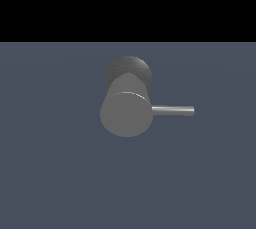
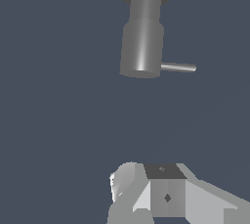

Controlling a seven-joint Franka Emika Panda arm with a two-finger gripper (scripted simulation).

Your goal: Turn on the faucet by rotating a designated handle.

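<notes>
The faucet is a matte grey cylinder lying level, with a flat round end toward the exterior camera and a darker round base behind it. Its handle, a thin straight grey rod, sticks out sideways toward the exterior view's right. The wrist view shows the faucet and the handle some way off from my gripper. Only the grey fingertips show at the frame's edge, touching nothing. I cannot tell how wide they stand. The gripper does not appear in the exterior view.
A flat blue-grey floor spreads around the faucet. A black band fills the top of the exterior view.
</notes>
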